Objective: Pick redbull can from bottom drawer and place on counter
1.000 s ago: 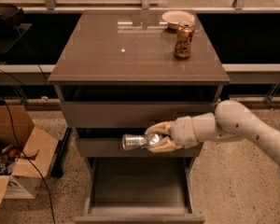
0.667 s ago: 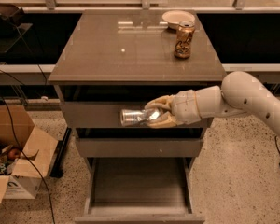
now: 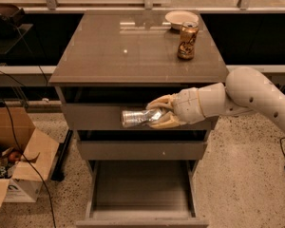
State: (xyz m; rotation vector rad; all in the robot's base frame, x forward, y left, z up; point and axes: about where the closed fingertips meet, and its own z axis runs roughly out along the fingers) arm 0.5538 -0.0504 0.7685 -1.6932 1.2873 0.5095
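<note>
Right now redbull can (image 3: 138, 118) lies sideways in mid-air, in front of top drawer's front, just below the surface (image 3: 123, 46) edge, clenched by the tool (image 3: 154, 115). Bottom drawer (image 3: 137, 221) stands open underneath. Gold can (image 3: 187, 40) & bowl (image 3: 181, 19) sit at surface's far-right corner.

We see desk (image 3: 109, 56): glossy grey-brown square slab topping drawer cabinet, light glints near centre and along back edge. We count two things on it, both at back right corner: orange-gold can (image 3: 187, 40) upright; white bowl (image 3: 181, 19) just behind it at back edge, touching or not we cannot tell. Tool (image 3: 155, 114) off desk, below its front edge, before top drawer face, clasped round redbull can (image 3: 134, 118) held sideways in air
</note>
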